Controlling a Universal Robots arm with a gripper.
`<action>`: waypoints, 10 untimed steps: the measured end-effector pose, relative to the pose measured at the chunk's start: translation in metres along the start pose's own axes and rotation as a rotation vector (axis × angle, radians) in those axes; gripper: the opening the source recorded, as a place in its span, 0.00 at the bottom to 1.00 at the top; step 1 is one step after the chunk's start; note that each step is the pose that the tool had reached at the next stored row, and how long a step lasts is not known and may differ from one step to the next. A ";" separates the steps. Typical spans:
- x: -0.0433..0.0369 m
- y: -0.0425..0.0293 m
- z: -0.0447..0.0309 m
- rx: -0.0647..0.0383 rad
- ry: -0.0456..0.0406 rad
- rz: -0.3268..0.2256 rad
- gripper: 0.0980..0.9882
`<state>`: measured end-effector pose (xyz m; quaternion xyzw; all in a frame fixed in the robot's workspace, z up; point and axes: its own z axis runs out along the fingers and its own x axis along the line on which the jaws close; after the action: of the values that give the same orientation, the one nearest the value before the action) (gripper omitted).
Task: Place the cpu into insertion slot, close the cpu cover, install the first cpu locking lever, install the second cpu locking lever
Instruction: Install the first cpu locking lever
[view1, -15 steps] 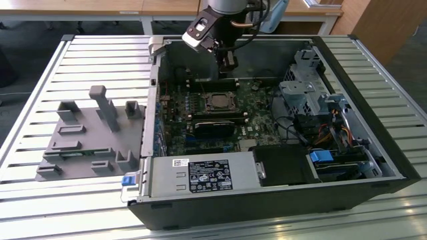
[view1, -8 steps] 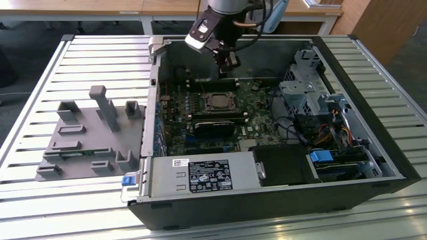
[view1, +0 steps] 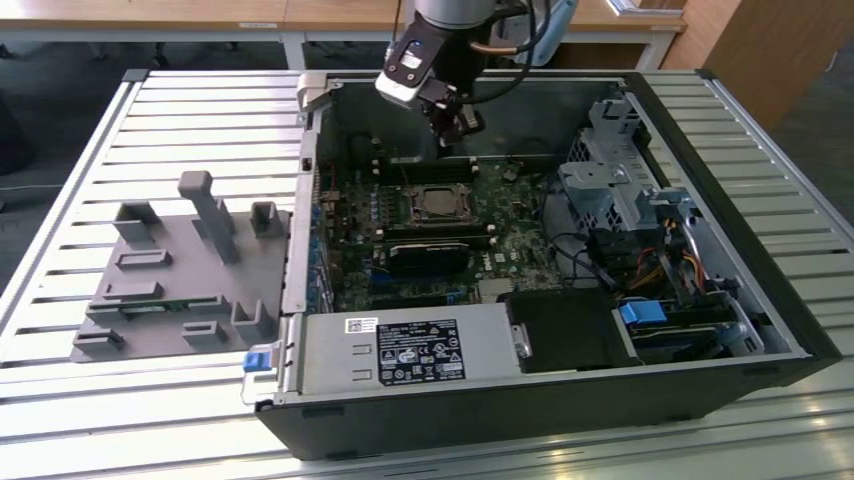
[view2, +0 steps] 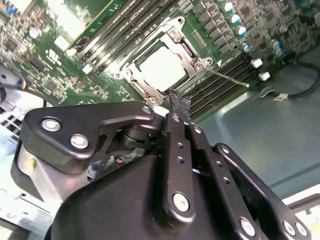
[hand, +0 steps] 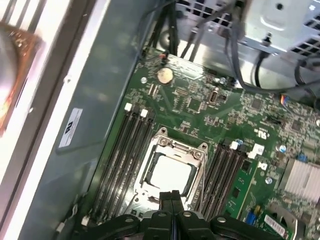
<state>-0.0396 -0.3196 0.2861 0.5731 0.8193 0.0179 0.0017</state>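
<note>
Pincer (hand: 172, 196) pressed together, empty, just beside cpu (hand: 169, 175) seated under lowered cpu cover (hand: 175, 146).

1. Everything here sits on a slatted metal table (view1: 200, 110). It's pale silver, with the slats running side to side across the exterior view.
2. Toward the exterior view's left, a grey fixture plate (view1: 167, 285) lies flat on the slats. It's got a handful of upright posts and small blocks sticking up from it.
3. Just beside the plate, on the exterior view's right, an open black computer case (view1: 534, 415) lies on its side with the open face up.
4. Can't tell if the plate and case actually touch.
</note>
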 end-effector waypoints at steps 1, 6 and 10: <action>0.0000 0.0000 0.0001 0.000 0.0006 -0.018 0.01; 0.0000 0.0000 0.0003 0.002 0.0035 -0.110 0.01; 0.0000 0.0000 0.0003 0.003 0.0056 -0.177 0.01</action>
<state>-0.0396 -0.3196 0.2858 0.4983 0.8668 0.0180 0.0001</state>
